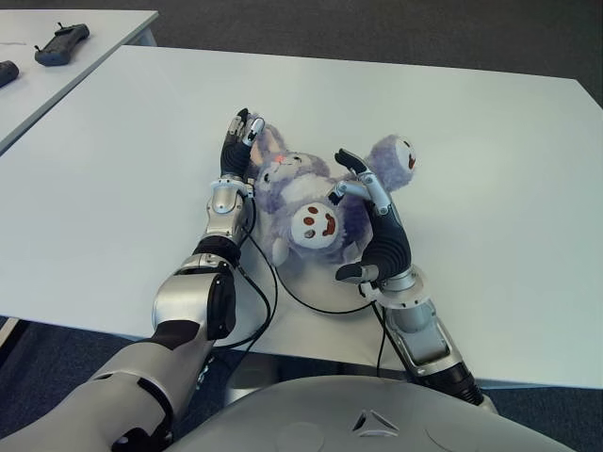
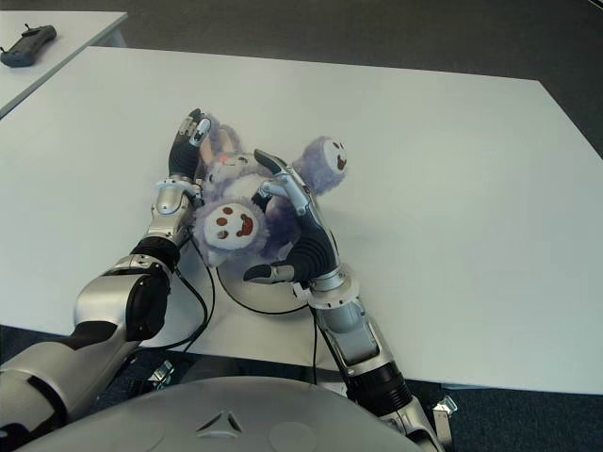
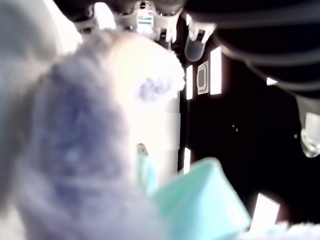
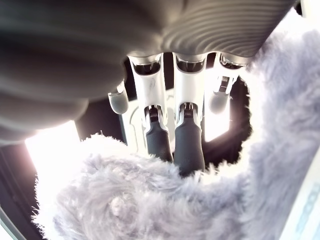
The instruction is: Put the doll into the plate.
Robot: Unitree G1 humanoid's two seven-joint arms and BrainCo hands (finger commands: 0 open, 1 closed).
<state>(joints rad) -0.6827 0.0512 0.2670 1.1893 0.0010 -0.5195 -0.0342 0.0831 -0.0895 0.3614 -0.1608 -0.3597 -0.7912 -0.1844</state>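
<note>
A plush doll [image 1: 306, 202] is being seen near the middle of the white table [image 1: 490, 160], toward its near edge. Its fur is lavender and shaggy, with white round paw pads marked in brown; one pad [image 1: 314, 224] is being turned toward 6 o'clock, another [image 1: 405, 153] toward 2 o'clock. The doll is lying sprawled, limbs splayed. It is being pressed between two hands, at its 9 o'clock and 4 o'clock flanks. The plate is not being shown in any view.
</note>
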